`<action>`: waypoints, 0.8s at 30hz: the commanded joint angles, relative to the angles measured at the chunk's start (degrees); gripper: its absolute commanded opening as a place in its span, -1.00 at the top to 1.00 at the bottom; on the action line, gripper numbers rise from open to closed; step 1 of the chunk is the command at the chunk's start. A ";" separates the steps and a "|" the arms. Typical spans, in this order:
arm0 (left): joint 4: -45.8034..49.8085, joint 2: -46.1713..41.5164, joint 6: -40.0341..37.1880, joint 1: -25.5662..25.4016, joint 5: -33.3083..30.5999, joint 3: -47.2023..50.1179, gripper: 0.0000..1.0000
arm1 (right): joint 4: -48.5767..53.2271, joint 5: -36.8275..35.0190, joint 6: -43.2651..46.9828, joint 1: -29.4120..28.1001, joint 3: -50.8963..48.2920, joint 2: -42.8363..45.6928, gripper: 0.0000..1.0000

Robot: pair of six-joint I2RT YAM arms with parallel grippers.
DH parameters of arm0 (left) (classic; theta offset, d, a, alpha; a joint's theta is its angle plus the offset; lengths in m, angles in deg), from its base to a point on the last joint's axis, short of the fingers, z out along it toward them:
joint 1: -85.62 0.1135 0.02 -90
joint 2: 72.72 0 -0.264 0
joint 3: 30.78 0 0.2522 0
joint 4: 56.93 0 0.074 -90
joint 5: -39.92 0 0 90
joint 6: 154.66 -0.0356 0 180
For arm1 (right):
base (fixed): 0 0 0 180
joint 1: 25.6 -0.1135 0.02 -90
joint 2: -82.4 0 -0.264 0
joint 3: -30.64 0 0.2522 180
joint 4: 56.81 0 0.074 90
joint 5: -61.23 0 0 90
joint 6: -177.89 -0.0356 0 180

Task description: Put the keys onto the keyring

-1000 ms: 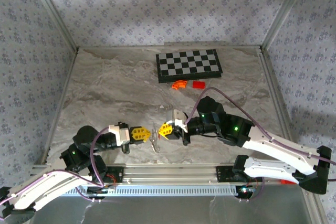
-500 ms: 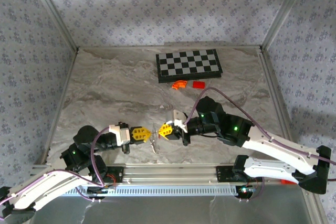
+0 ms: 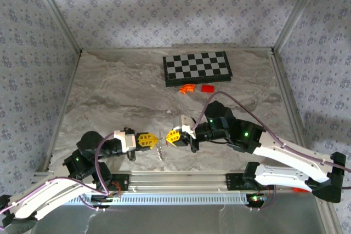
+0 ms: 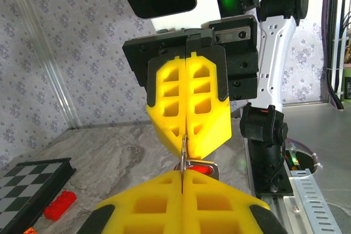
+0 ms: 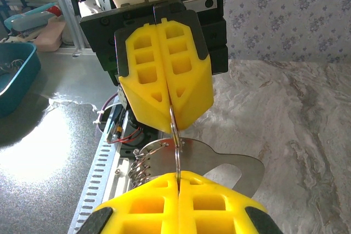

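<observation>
left arm: I see it come in from the near left, well above the table [image 3: 109, 91], pointing right.
left gripper [image 3: 153, 141]: yellow fingers pressed flat together with no gap. From its own wrist camera I see the thin wire of the keyring [image 5: 175, 135] run into the seam at the tips, so I read it as clamped on that wire.
keyring: near the middle of the table, towards the near edge, held off the surface between the two sets of tips. It shows as a thin silvery line from one seam to the other. Beaded coils hang beneath it in the right wrist view.
key [image 4: 202, 169]: a small red piece with a silvery rim, just under the wire and between the tips. I cannot tell whether it is threaded on.
right gripper [image 3: 168, 137]: fingers closed tight, facing the left one tip to tip. The same wire enters its seam, so it is gripping the keyring too.
board [image 3: 197, 68]: black and white, flat at the far side, right of centre.
orange piece [image 3: 188, 87]: just near of the board.
red block [image 3: 207, 88]: just right of the orange piece.
</observation>
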 commanded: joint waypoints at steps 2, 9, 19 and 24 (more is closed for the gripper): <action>-1.35 0.83 -0.15 -0.46 2.07 -1.84 1.00 | 1.00 1.00 0.54 0.21 1.94 0.03 1.00; -1.36 1.37 -0.45 -0.46 2.24 -2.25 1.00 | 1.22 1.25 0.72 0.13 2.20 -0.18 1.00; -0.99 1.81 -0.73 -0.43 2.16 -2.42 1.00 | 1.10 1.95 0.72 0.13 2.54 -0.32 1.00; -1.03 1.81 -0.67 -0.46 2.25 -2.33 1.00 | 0.92 2.31 0.63 0.07 2.43 -0.43 1.00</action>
